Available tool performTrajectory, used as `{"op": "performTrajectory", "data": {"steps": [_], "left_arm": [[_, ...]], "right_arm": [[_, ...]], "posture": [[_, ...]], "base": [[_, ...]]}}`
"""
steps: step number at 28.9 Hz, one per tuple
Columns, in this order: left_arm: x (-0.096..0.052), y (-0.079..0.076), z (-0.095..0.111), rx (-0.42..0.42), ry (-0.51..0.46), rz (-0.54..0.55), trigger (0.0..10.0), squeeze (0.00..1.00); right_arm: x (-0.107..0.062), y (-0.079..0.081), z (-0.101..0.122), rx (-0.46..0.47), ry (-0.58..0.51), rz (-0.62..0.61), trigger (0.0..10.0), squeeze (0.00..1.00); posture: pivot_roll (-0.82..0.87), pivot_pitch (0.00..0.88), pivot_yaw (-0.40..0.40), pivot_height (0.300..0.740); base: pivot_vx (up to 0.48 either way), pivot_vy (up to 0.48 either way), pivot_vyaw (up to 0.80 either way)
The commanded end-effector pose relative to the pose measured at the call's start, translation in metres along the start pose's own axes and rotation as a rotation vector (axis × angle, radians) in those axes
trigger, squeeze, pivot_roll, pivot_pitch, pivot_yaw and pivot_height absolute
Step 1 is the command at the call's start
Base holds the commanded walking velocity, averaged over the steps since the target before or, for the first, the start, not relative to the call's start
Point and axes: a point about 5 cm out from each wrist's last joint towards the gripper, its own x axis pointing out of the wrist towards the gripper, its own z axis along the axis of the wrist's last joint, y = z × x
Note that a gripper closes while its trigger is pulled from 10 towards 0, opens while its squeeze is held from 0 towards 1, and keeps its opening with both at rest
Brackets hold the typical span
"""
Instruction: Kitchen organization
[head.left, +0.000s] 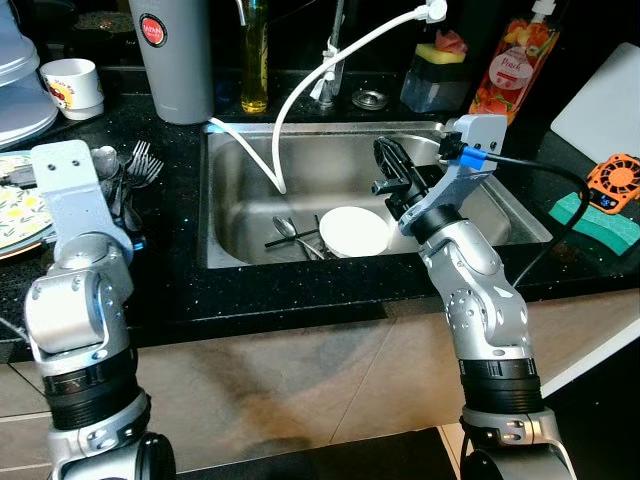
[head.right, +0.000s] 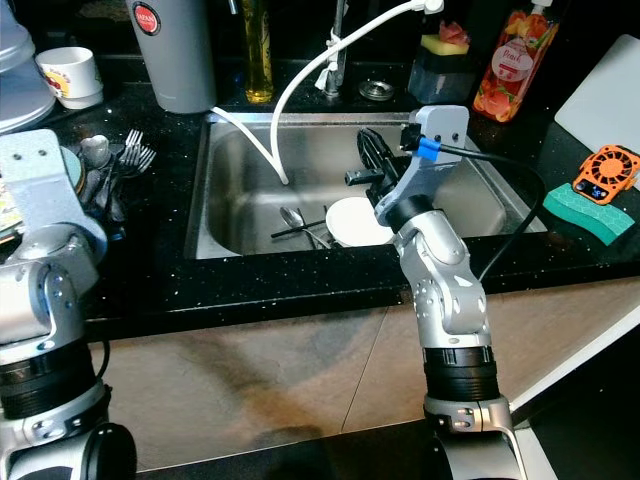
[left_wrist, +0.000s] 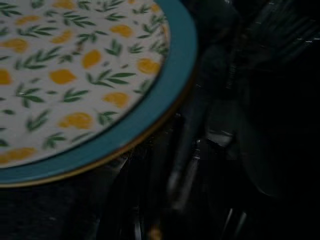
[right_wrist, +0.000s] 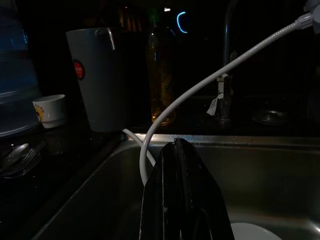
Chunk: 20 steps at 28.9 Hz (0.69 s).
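The right tool (head.left: 392, 160) is held over the stainless steel sink (head.left: 240, 200), fingers pressed together, empty. A round white plate (head.left: 352, 231) is seen at its 6 o'clock. The left tool's state cannot be told.

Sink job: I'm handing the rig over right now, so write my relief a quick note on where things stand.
Right hand hovers over the sink, fingers together, holding nothing.
Left hand is down over the forks and spoons on the left counter, beside the lemon-pattern plate; its fingers can't be made out.
In the sink: a white plate, cutlery, a white hose.
Done: unclear. Left: plate and cutlery to lift out.
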Motion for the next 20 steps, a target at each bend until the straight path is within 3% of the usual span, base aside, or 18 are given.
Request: {"op": "performTrajectory", "data": {"steps": [1, 6, 7, 8, 10, 11, 13, 14, 17, 20], "left_arm": [[0.003, 0.003, -0.002, 0.006, 0.021, 0.015, 10.0, 0.0], [0.003, 0.004, -0.001, -0.043, 0.038, -0.008, 9.7, 0.0], [0.004, 0.002, -0.006, -0.076, 0.082, -0.041, 6.8, 0.0], [0.005, 0.001, -0.009, -0.095, 0.105, -0.059, 5.5, 0.0], [0.006, 0.0, -0.011, -0.107, 0.119, -0.071, 5.5, 0.0], [0.006, 0.0, -0.012, -0.11, 0.124, -0.075, 0.9, 0.0], [0.006, 0.0, -0.012, -0.11, 0.124, -0.075, 0.9, 0.0], [0.007, 0.001, -0.011, -0.087, 0.106, -0.069, 0.0, 0.0], [0.008, 0.001, -0.009, -0.069, 0.089, -0.063, 0.0, 0.0], [0.008, 0.002, 0.002, 0.017, -0.013, -0.03, 0.0, 0.0]], "right_arm": [[0.001, -0.002, 0.0, 0.003, -0.003, -0.006, 10.0, 0.0], [-0.001, -0.005, 0.0, -0.001, -0.003, -0.015, 10.0, 0.0], [-0.001, -0.005, 0.0, 0.0, -0.004, -0.016, 10.0, 0.0], [0.0, -0.005, 0.0, 0.001, -0.005, -0.015, 10.0, 0.0], [0.0, -0.005, 0.001, 0.001, -0.005, -0.015, 10.0, 0.0], [0.0, -0.005, 0.001, 0.001, -0.006, -0.014, 10.0, 0.0], [0.0, -0.005, 0.001, 0.001, -0.006, -0.014, 10.0, 0.0], [0.0, -0.006, 0.001, 0.001, -0.005, -0.016, 10.0, 0.0], [-0.001, -0.006, 0.001, 0.0, -0.005, -0.021, 10.0, 0.0], [-0.001, -0.007, 0.002, 0.001, -0.007, -0.022, 10.0, 0.0]], "posture": [[0.18, 0.041, -0.06, 0.74], [0.18, 0.044, -0.06, 0.74], [0.18, 0.046, -0.061, 0.74], [0.18, 0.046, -0.061, 0.74], [0.18, 0.046, -0.061, 0.74], [0.18, 0.047, -0.061, 0.74], [0.18, 0.047, -0.061, 0.74], [0.18, 0.048, -0.061, 0.74], [0.18, 0.049, -0.061, 0.74], [0.17, 0.05, -0.06, 0.74]], "base": [[0.0, 0.0, 0.0], [0.0, 0.0, 0.0], [0.0, 0.0, 0.0], [0.0, 0.0, 0.0], [0.0, 0.0, 0.0], [0.0, 0.0, 0.0], [0.0, 0.0, 0.0], [0.0, 0.0, 0.0], [0.0, 0.0, 0.0], [0.0, 0.0, 0.0]]}}
